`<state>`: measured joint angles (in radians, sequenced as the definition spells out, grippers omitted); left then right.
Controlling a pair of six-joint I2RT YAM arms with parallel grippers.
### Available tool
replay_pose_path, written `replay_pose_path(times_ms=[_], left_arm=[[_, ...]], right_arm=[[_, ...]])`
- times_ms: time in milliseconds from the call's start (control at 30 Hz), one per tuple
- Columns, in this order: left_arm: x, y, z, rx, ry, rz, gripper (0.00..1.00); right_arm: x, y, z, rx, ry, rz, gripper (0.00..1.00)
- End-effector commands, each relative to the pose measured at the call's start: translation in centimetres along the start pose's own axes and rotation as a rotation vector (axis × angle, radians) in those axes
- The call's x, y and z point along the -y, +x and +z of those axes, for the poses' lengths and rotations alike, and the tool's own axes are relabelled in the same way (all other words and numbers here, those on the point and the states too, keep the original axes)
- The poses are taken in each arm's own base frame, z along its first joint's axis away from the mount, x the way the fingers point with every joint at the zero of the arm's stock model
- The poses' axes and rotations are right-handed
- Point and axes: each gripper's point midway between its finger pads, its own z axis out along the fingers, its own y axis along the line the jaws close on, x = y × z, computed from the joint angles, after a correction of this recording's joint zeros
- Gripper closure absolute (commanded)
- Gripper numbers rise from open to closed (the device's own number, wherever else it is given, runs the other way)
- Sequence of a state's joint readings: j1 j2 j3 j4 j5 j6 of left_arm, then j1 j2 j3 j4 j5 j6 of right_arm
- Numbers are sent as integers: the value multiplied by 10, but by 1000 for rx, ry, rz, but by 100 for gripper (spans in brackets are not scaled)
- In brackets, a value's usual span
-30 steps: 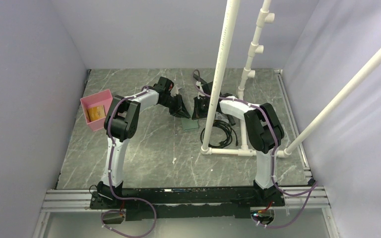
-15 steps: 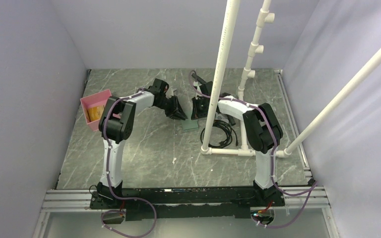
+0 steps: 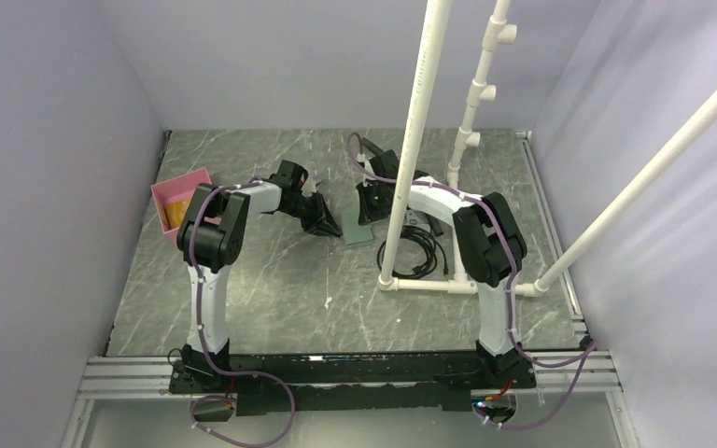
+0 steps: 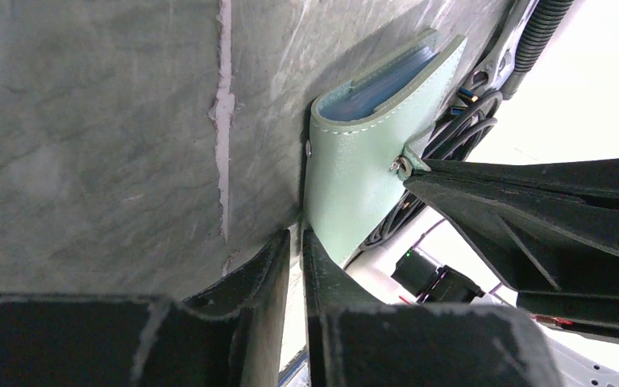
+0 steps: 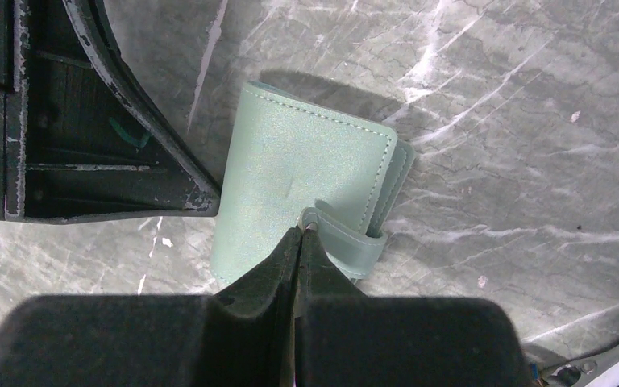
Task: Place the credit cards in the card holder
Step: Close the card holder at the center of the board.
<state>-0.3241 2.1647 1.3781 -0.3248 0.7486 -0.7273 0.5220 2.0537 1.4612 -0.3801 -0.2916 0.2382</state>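
Top external: card holder (image 3: 358,234) lies on the tabletop (image 3: 280,280), mid-field, between your left end effector (image 3: 327,224) and right end effector (image 3: 369,213). One orange-tan credit card (image 3: 176,214) sits in the pink tray (image 3: 179,179), far left. Left wrist: your left fingers stand a narrow slit apart, nothing between them, tips at the holder's edge; pale blue lining (image 4: 383,81) shows. Right wrist: right fingers closed tight, tips on the closure tab (image 5: 351,242); you can't tell if it's pinched.
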Motion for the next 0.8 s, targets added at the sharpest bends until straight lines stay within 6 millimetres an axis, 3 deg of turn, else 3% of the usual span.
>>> replay_pose_path(times_ms=[0, 333, 500, 767], left_arm=[[3, -4, 13, 24, -4, 31, 81], [14, -14, 12, 34, 7, 45, 82], [16, -15, 13, 31, 7, 49, 83], [13, -9, 17, 14, -5, 53, 84]], right_arm=[[6, 47, 22, -156, 36, -16, 100], [-6, 74, 32, -255, 19, -37, 100], [-1, 88, 42, -310, 41, -18, 100], [7, 77, 58, -346, 98, 31, 100]])
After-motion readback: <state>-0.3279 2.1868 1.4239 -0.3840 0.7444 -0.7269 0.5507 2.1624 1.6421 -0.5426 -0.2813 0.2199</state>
